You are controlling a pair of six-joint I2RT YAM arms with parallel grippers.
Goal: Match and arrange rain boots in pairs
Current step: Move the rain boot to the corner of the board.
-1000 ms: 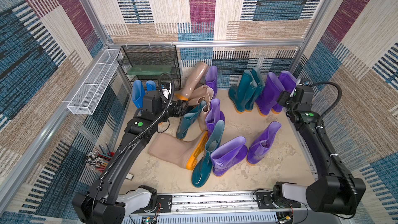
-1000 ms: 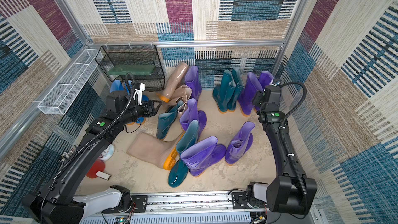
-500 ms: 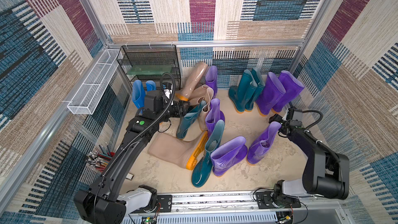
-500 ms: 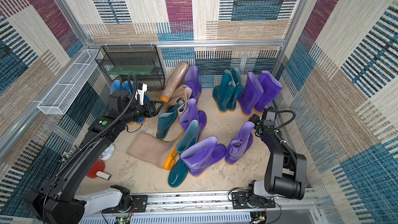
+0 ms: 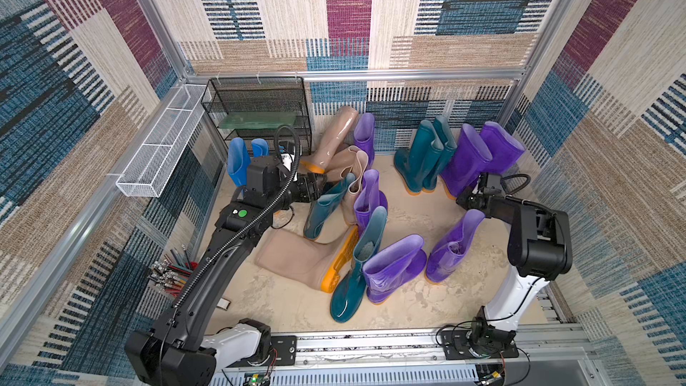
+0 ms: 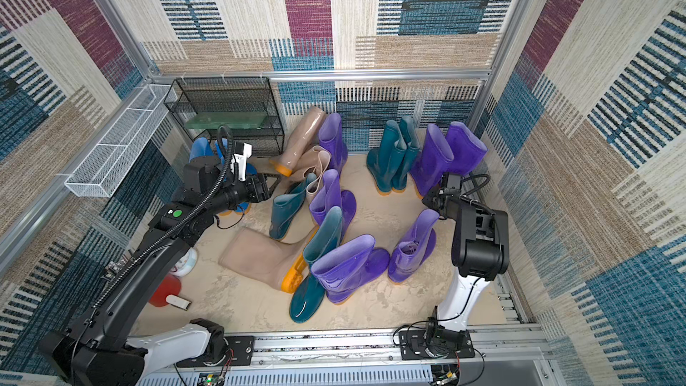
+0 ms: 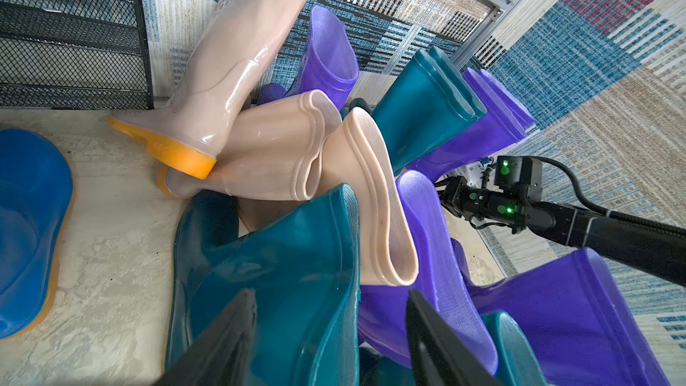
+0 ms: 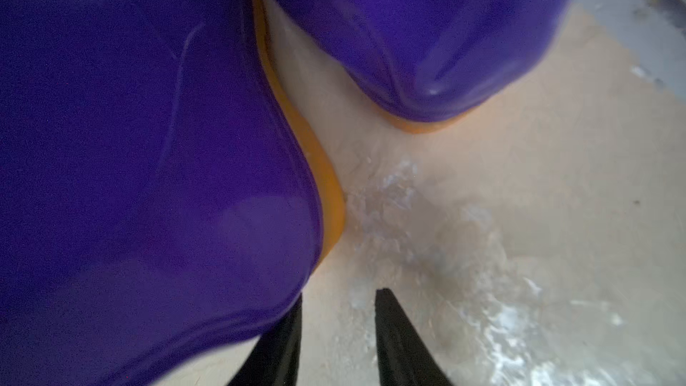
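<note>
Nearest, by the front rail point(image 5: 371, 343), the front teal boot point(image 5: 352, 276) stands upright. It touches the wide purple boot point(image 5: 393, 269) on one side and the orange sole of the fallen beige boot point(image 5: 297, 258) on the other. Just beside them stands the slim purple boot point(image 5: 451, 250).

Farther in, the left gripper point(image 7: 330, 291) has its fingers spread wide on either side of the cuff edge of the short teal boot point(image 7: 282, 272). They are not clamped, though whether a pad brushes the rubber is hard to tell. That boot leans mid-floor, crowded against the middle purple boot point(image 5: 369, 194).

The right gripper point(image 8: 339, 293) sits low over the sandy floor point(image 8: 482, 198). Its fingers are drawn to a narrow gap with nothing between them, just beside an orange-edged toe of the purple pair point(image 5: 479, 154).

At the far wall that pair stands upright next to the teal pair point(image 5: 427, 157). The leaning beige boot point(image 5: 334, 139) rests against the wall by the black mesh rack point(image 5: 256, 105), and the blue pair point(image 5: 237, 161) stands just beside the rack.
</note>
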